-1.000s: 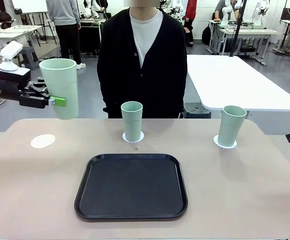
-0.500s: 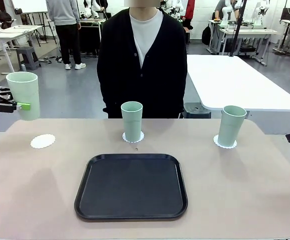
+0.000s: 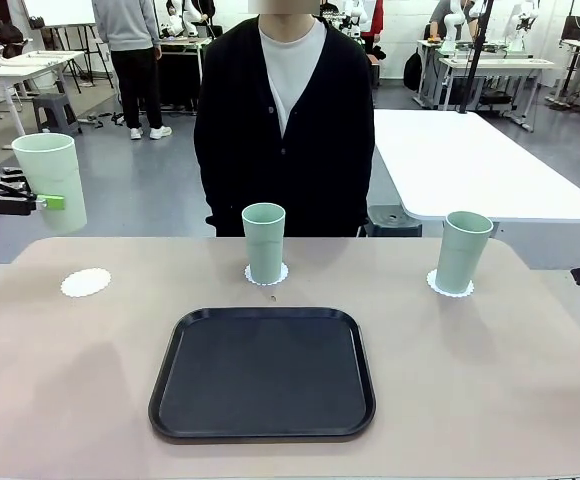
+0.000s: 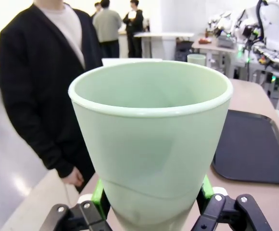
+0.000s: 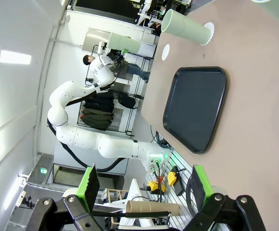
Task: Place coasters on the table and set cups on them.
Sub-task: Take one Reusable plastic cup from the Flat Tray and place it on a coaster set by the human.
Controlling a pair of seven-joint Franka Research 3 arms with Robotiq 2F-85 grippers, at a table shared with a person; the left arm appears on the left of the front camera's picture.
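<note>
At the far left of the front view, above and beyond the left corner of the wide beige-tan table (image 3: pixel 490 380), the left gripper (image 3: pixel 45 200) holds a tall pale mint-green plastic tumbler (image 3: pixel 50 182) upright in the air, its green-padded fingers (image 3: pixel 54 202) clamped on the cup's lower part. The left wrist view shows the same held tumbler (image 4: pixel 154 139) from close up, its open mouth facing the camera and a green pad pressed against each side near its base.

On the table below and slightly right of the held cup lies a bare small white round scalloped paper coaster (image 3: pixel 86 282). A second mint-green tumbler (image 3: pixel 264 242) stands upright on a second coaster (image 3: pixel 267 274) at the middle of the table's far side, in front of a person in a black cardigan (image 3: pixel 285 120). A third tumbler (image 3: pixel 462 251) stands on a third coaster (image 3: pixel 450 285) toward the right. A black rounded-square plastic tray (image 3: pixel 263 373) lies near the middle of the table, nearer the robot than the cups.

In the right wrist view the right gripper (image 5: pixel 142 190) hangs well off the table with its fingers (image 5: pixel 88 185) wide apart, nothing between them.
</note>
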